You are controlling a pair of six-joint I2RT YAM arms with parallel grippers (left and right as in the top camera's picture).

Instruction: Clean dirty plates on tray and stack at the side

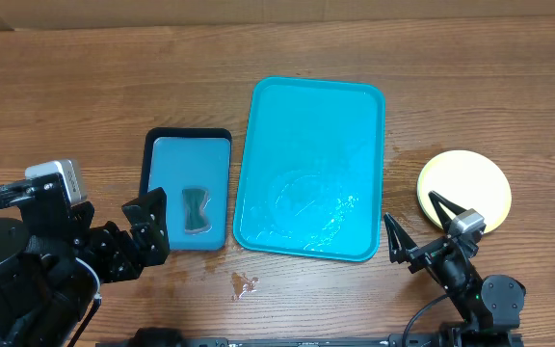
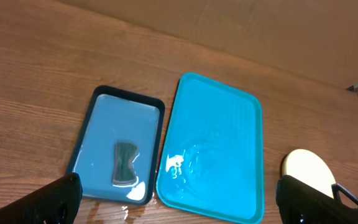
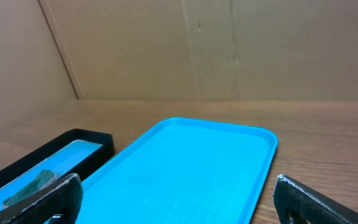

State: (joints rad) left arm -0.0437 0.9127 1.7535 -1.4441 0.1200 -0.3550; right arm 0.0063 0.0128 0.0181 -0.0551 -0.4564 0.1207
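Observation:
The turquoise tray [image 1: 311, 111] lies in the middle of the table with nothing on it but wet streaks; it also shows in the left wrist view [image 2: 229, 124] and the right wrist view [image 3: 185, 162]. A yellow-green plate [image 1: 470, 178] lies on the table to the tray's right, seemingly the top of a stack; the other plates are hidden. It shows in the left wrist view [image 2: 306, 168]. My left gripper [image 1: 145, 224] is open and empty at the front left. My right gripper [image 1: 420, 224] is open and empty, just in front of the plate.
A smaller dark-rimmed blue tray [image 1: 162, 154] left of the turquoise tray holds water and a dark green sponge [image 1: 196, 209]. Drops of water [image 1: 244, 284] lie on the wood in front of the trays. A cardboard wall stands behind the table.

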